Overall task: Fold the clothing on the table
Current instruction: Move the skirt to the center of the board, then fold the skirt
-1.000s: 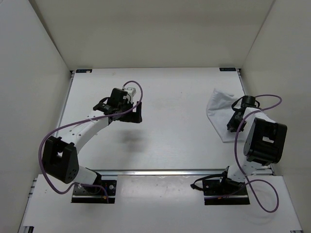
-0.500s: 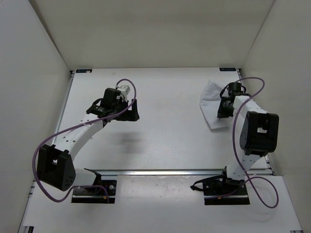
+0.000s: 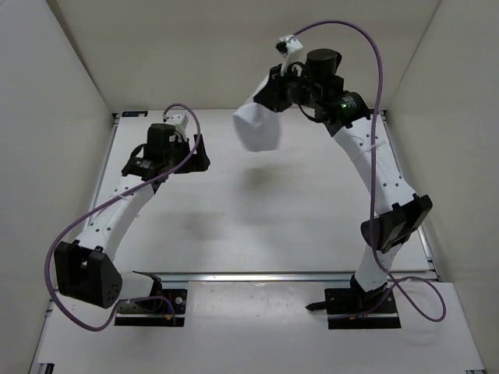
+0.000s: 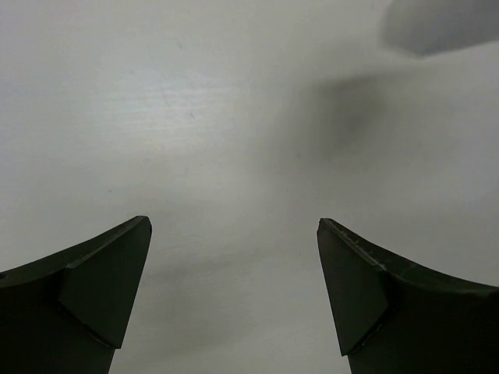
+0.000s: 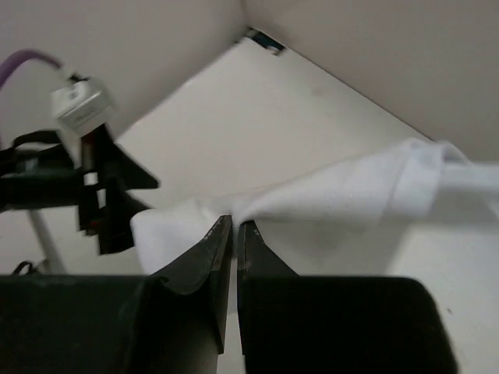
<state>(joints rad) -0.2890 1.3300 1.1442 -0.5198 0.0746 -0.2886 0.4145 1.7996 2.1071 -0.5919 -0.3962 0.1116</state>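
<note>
The left tool [image 3: 201, 156] hangs well above the left half of the desk [image 3: 296, 226], jaws wide apart and holding nothing. Its wrist view shows only bare desk between them. A blurred pale shape in the upper right corner of that view is probably the clothing, with a dark shadow [image 4: 351, 117] beside it.

In the middle, towards the far edge, the clothing [image 3: 257, 128] hangs in the air, well clear of the desk. It is bunched into a drooping pouch, not spread out.

To the right, the right arm reaches high and far. The right tool [image 3: 269, 95] grips the clothing by its top, and in its wrist view the jaws are pressed together with a thin fold of fabric [image 5: 335, 195] pinched between them.

The step in hand looks like bringing the clothing to the open middle of the desk and laying it flat, so no fold has begun.

- **Lowering:** the free end should touch first, then the arm should draw away so the cloth unrolls rather than piles up.
- **Second grip:** the open left tool is near enough to take another edge, which would help spread the bunch.
- **Risk:** the pinch is thin, so a quick swing could shake the fabric loose.
</note>
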